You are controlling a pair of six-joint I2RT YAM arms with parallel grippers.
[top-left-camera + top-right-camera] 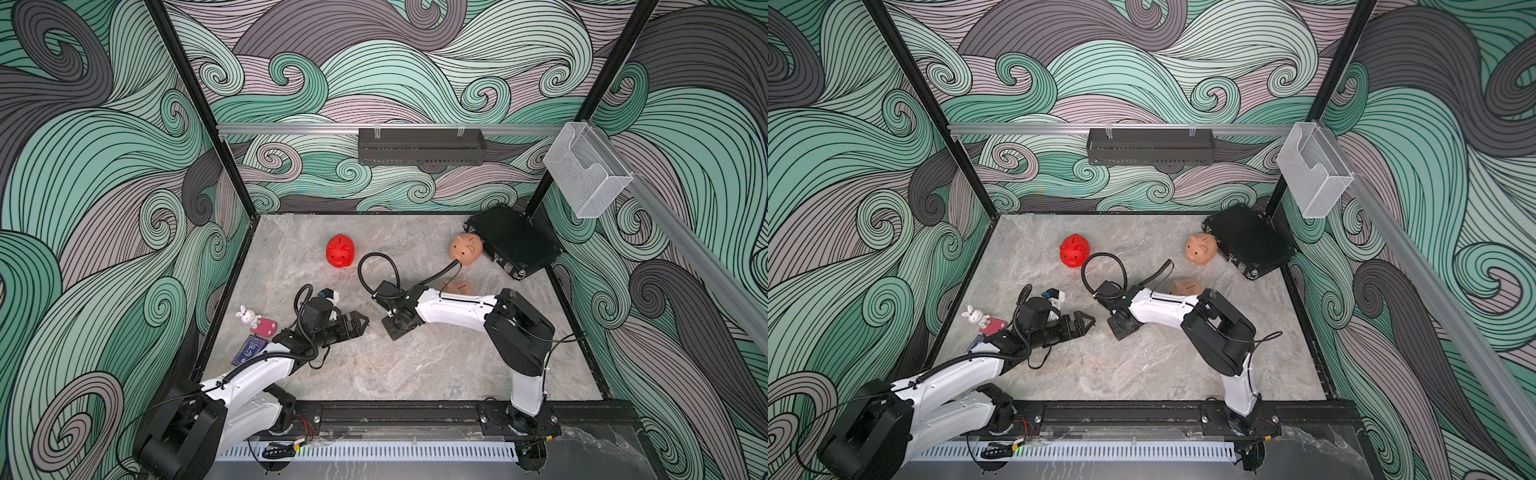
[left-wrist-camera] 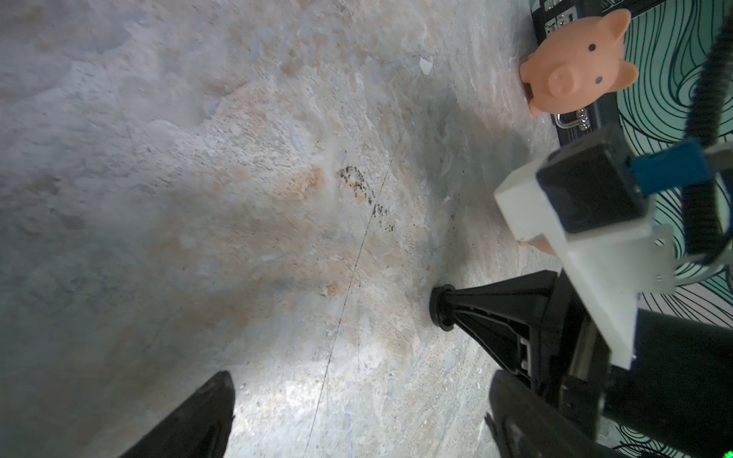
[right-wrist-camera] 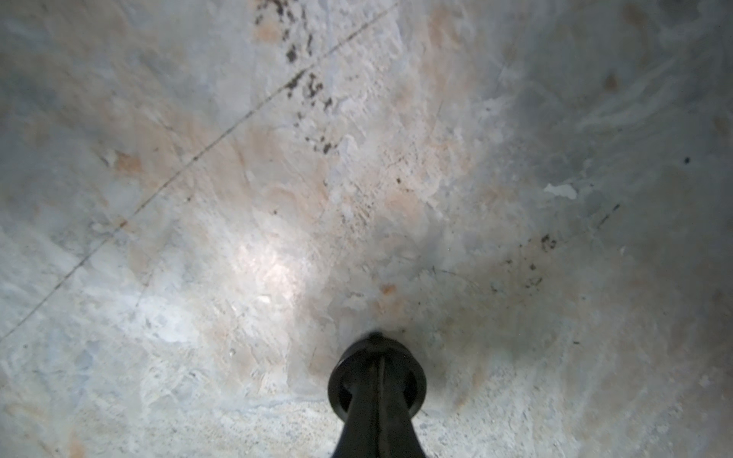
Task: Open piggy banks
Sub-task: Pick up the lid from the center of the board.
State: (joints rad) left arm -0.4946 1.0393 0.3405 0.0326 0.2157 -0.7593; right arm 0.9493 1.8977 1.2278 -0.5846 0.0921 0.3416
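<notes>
The right gripper, fingers pressed together, pinches a small black plug low over the table, well apart from the case on its nearer side; whether the plug touches the surface cannot be told. The left gripper, farther again from the case, hangs with fingers spread wide, holding nothing. With a plug out, one bank appears to be open, though the pictures do not show which. A peach pig stands upright just beside the case, perhaps touching it. A second peach pig sits near the case on its nearer side, mostly hidden behind the right forearm. The red pig stands upright well apart from the case, along the table's far side. Their bellies are out of sight, so whether plugs remain in them cannot be told; by appearance, up to two banks are left. The plug is matte and round with a flanged rim, probably rubbery. The pigs are smooth, rounded plastic with slotted backs, the red one glossy and the peach ones dull. The table has a mottled grey-and-tan stone pattern, and the case is flat and hard with metal latches.
</notes>
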